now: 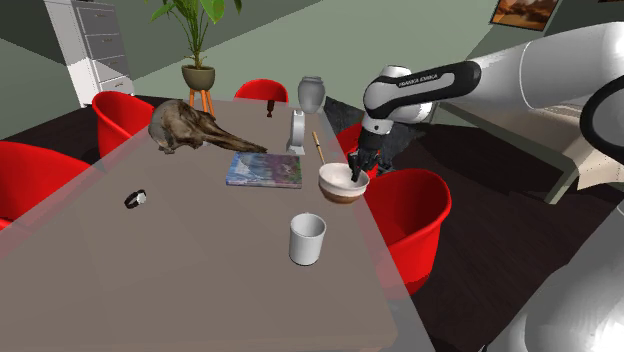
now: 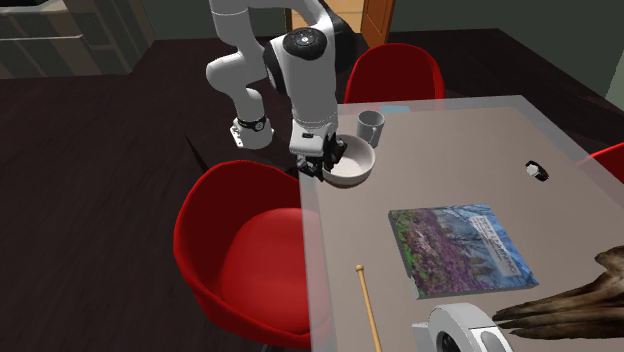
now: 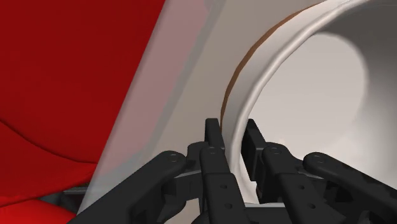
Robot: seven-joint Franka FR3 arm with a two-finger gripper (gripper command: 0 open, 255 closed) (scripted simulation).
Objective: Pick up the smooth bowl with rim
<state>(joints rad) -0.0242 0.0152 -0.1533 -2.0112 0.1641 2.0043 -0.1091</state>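
The gripper (image 3: 233, 130) is clamped on the bowl (image 3: 318, 83): one black finger (image 3: 214, 137) lies against the outside of the wall and the other (image 3: 254, 141) against the inside, with the rim pinched between them. The bowl is white inside, with a brown band under the rim outside. It sits at the table's (image 1: 200, 270) long edge on the shoulder view's right, and the gripper takes the part of the rim nearest that edge. Just past the edge, below the hand, is a red chair (image 1: 415, 205) whose seat is tucked close to the tabletop. Near the bowl, toward the shoulder camera, stands a white mug (image 1: 307, 240), apart from it with bare tabletop between. On the bowl's other side a book (image 1: 265, 170) with a colourful cover lies flat, close by but not touching. A thin wooden stick (image 1: 318, 147) lies beyond it along the same edge. Further off are a brown skull-like piece (image 1: 190, 128) and a grey jar (image 1: 312, 92) at the far end. A small black-and-white object (image 1: 135, 199) lies well apart across the table.
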